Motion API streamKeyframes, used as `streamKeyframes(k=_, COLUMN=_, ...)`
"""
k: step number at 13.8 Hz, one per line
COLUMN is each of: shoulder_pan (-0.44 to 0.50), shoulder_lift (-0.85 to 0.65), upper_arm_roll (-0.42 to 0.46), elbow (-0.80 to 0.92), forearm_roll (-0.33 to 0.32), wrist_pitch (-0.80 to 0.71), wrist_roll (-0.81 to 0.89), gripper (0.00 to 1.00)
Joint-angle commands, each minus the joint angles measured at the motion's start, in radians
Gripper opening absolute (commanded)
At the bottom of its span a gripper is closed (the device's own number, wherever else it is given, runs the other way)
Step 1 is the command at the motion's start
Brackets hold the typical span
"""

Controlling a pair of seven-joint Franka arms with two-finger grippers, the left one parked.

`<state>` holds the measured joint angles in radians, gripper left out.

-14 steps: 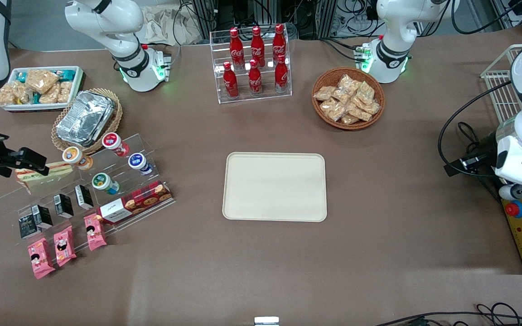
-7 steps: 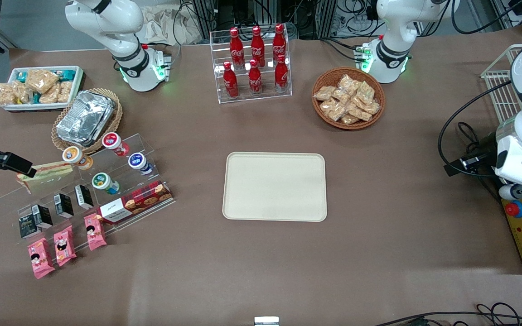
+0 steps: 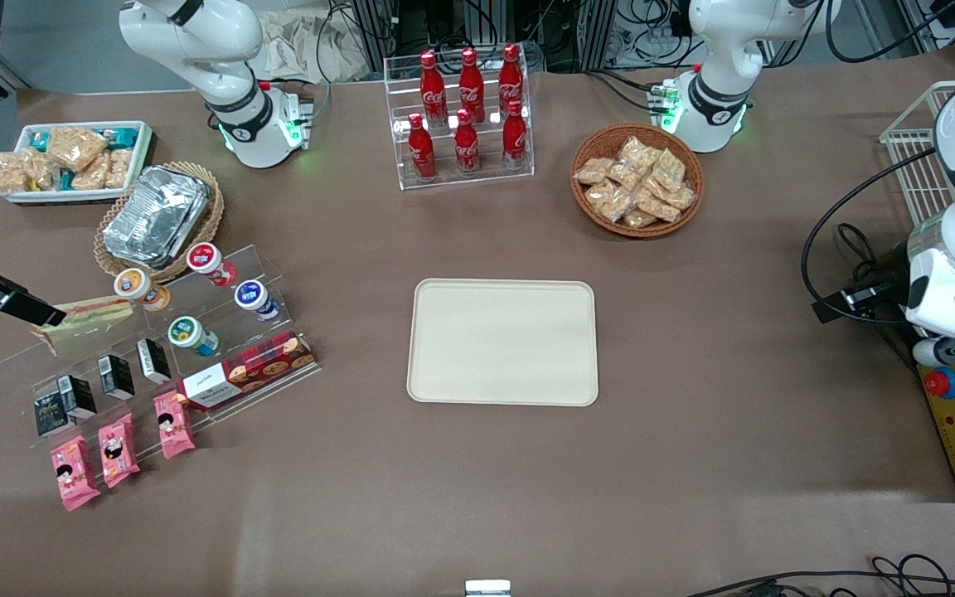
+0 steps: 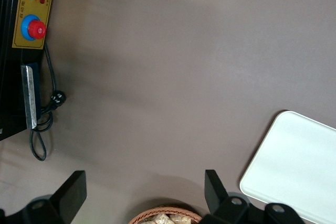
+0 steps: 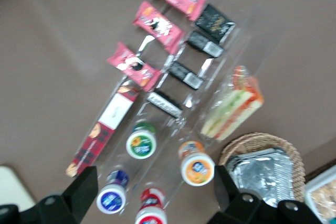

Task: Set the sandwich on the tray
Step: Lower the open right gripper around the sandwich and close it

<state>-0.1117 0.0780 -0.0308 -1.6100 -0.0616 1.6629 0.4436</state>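
Observation:
The sandwich (image 3: 89,320), a clear-wrapped wedge with tan bread and green, red and orange layers, lies on the clear stepped display stand at the working arm's end of the table. It also shows in the right wrist view (image 5: 233,107). My right gripper (image 3: 36,312) hangs above the table edge beside the sandwich, its dark finger tip close to the sandwich's outer end. In the wrist view the gripper (image 5: 155,195) is open and empty, above the yogurt cups. The cream-beige tray (image 3: 502,342) lies bare at the table's middle, and shows in the left wrist view (image 4: 299,161).
The stand (image 3: 220,348) holds yogurt cups (image 3: 189,335), black cartons (image 3: 117,375), pink packets (image 3: 117,448) and a cookie box (image 3: 247,371). A wicker basket of foil containers (image 3: 156,214) and a white snack bin (image 3: 71,159) lie farther away. There is also a cola rack (image 3: 465,116) and a snack basket (image 3: 637,179).
My right gripper has drawn back from over the sandwich toward the table edge at the working arm's end. The sandwich has stayed on the stand.

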Motion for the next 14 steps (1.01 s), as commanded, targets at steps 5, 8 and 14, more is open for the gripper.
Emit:
streamKeyframes(k=5, shoulder_pan=-0.112, shoulder_lift=0.077, upper_arm_roll=0.008, elbow=0.015, forearm_roll=-0.080, wrist_pitch=0.001, wrist_roll=0.107, gripper=0.99)
streamKeyframes(k=8, shoulder_pan=-0.169, shoulder_lift=0.095, upper_arm_roll=0.008, elbow=-0.001, forearm_roll=-0.015, wrist_pitch=0.034, wrist_roll=0.115, gripper=0.98)
streamKeyframes(k=14, shoulder_pan=-0.213, shoulder_lift=0.103, upper_arm_roll=0.008, elbow=-0.122, forearm_roll=0.072, wrist_pitch=0.107, wrist_roll=0.112, gripper=0.98)
